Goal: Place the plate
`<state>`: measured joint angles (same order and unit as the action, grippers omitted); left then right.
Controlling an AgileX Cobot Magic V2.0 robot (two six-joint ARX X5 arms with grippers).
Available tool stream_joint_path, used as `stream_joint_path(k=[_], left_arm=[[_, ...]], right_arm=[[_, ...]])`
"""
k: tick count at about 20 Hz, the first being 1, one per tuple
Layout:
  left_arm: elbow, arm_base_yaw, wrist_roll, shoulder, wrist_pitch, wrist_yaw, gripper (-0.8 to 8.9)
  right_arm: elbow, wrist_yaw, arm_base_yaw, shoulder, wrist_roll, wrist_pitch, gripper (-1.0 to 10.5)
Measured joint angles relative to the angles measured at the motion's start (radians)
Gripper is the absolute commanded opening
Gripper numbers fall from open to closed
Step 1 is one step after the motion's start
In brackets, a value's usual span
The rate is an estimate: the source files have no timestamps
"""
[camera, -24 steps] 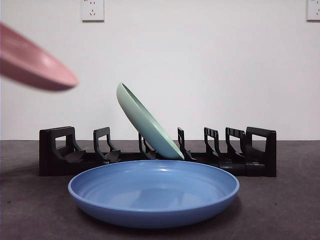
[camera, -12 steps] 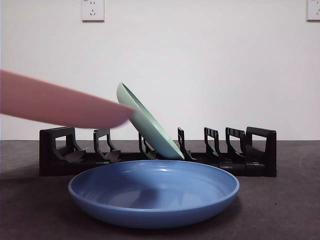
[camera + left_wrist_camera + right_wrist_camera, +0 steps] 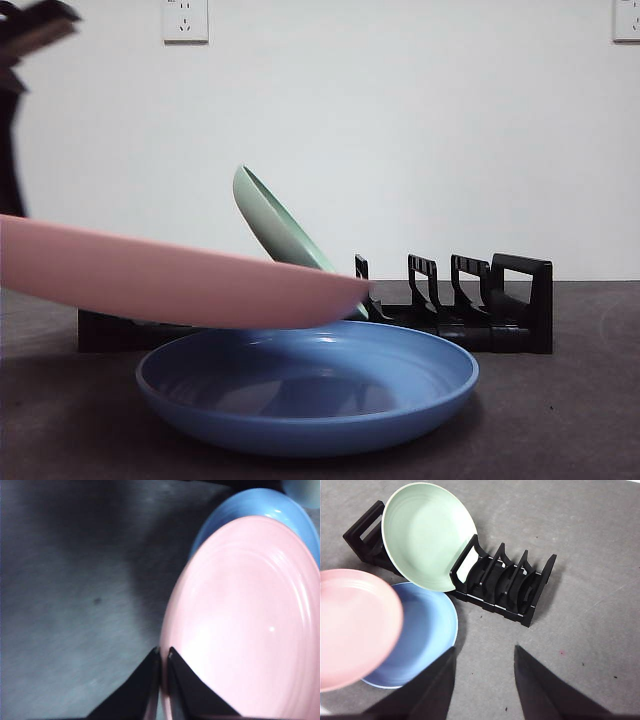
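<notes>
Since the earlier front views, the pink plate (image 3: 180, 280) has travelled down and across from the upper side edge and now hangs nearly level, low over the blue plate (image 3: 310, 395) and in front of the black rack (image 3: 470, 310), hiding several of its slots. It is carried by the left gripper (image 3: 162, 660), whose two jaws are pinched together on the plate's rim, one jaw on each face; a rim grip of this kind leaves the plate's body free to be turned edge-down into a slot. The pink plate is not yet in the rack, and whether it touches the blue plate beneath cannot be determined. The green plate (image 3: 427, 535) stands tilted in a slot, leaning on an upright divider, which indicates how the rack is meant to hold plates. The blue plate lies flat on the dark, matte table (image 3: 600, 555) just beside the rack. All three plates are round and shallow with smooth, slightly glossy surfaces and faint concentric rings. The right gripper (image 3: 482, 680) waits above the table with its jaws spread, holding nothing.
</notes>
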<state>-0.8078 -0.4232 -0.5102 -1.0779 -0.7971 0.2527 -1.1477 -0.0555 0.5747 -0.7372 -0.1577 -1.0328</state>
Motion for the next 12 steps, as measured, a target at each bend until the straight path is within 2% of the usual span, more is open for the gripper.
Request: stream_joint_path(k=[6, 12], left_arm=[[0.0, -0.067, -0.048, -0.138, 0.13, 0.006, 0.06], [0.0, -0.082, -0.087, -0.298, 0.269, 0.033, 0.06]], right_arm=[[0.0, 0.0, 0.0, 0.0, 0.0, 0.0, 1.8], [0.0, 0.0, 0.0, 0.0, 0.0, 0.0, 1.8]])
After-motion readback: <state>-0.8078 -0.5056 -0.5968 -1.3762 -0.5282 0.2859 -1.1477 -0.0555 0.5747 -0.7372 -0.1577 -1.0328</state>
